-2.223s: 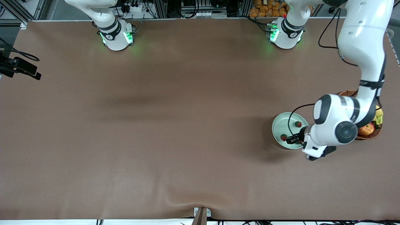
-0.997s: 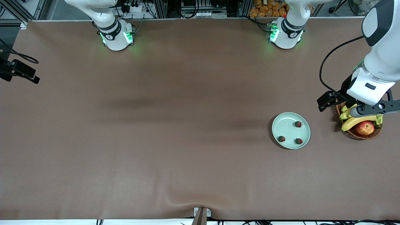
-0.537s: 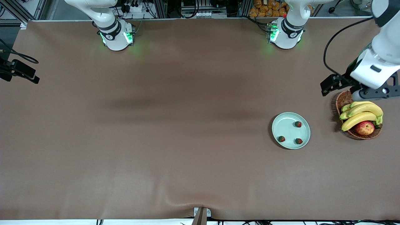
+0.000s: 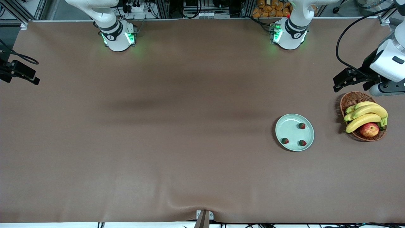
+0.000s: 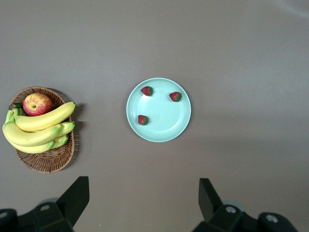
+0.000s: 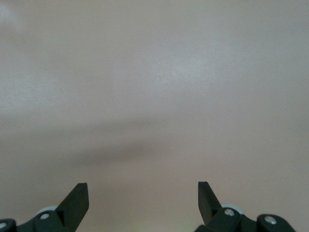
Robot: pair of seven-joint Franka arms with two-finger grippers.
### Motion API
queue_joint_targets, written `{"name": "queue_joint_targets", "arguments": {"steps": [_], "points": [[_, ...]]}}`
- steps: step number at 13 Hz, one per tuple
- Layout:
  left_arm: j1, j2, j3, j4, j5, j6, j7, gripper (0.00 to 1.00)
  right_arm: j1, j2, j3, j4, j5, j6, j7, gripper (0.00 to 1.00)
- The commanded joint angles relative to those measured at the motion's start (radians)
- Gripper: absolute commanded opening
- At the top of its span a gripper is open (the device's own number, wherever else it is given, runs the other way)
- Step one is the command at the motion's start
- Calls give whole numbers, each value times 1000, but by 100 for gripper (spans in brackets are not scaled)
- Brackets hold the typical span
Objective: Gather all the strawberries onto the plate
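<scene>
Dotting smooth round plate (image 4: pixel 289 129): seemingly bumpy strawberries (image 4: pixel 302 126).

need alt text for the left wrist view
Three small red strawberries lie apart on a round mint-green plate on a brown table. Beside it, a brown wicker basket holds yellow bananas and a red-yellow apple; the left end effector is open above.

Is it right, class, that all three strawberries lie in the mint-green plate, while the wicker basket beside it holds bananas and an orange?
Not quite. The three strawberries do lie in the plate, and the basket beside it does hold bananas, but the round fruit with them is a red-yellow apple, not an orange. The front view and the left wrist view both show it.
</scene>
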Motion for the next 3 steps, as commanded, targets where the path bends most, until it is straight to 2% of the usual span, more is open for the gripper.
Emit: {"name": "queue_joint_targets", "arguments": {"steps": [1,3], "points": [[-9,11,27,28,-21,-34,23,100,-6,-1,5,13,-10,-6,-9,100],[-12,11,45,28,-22,-43,23,100,-6,-1,5,13,-10,-6,-9,100]]}}
